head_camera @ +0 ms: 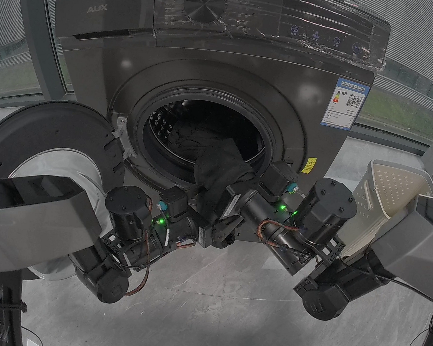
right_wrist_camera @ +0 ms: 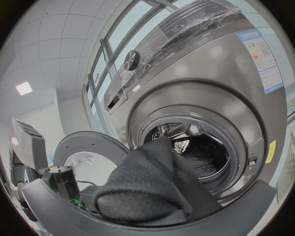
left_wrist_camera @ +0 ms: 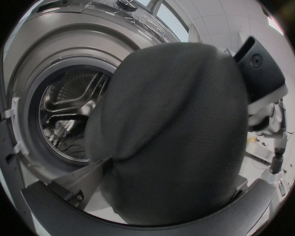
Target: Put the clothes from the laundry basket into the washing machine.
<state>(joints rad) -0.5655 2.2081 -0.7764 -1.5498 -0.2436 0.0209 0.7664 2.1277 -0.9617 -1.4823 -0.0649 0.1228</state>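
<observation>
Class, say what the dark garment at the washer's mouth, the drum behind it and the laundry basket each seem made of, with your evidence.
Dark garment: knitted fabric, matt, maybe wool or fleece; fine pebbled texture, soft folds. Drum: bare metal, likely stainless steel; bright reflections, pressed ribs. Laundry basket: moulded plastic, cream, matt; rows of small holes.

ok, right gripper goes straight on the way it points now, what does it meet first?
Apart from the dark garment bunched at the right gripper, the line runs into the open drum mouth. First contact is probably the dark clothes lying inside. Depth is unclear.
</observation>
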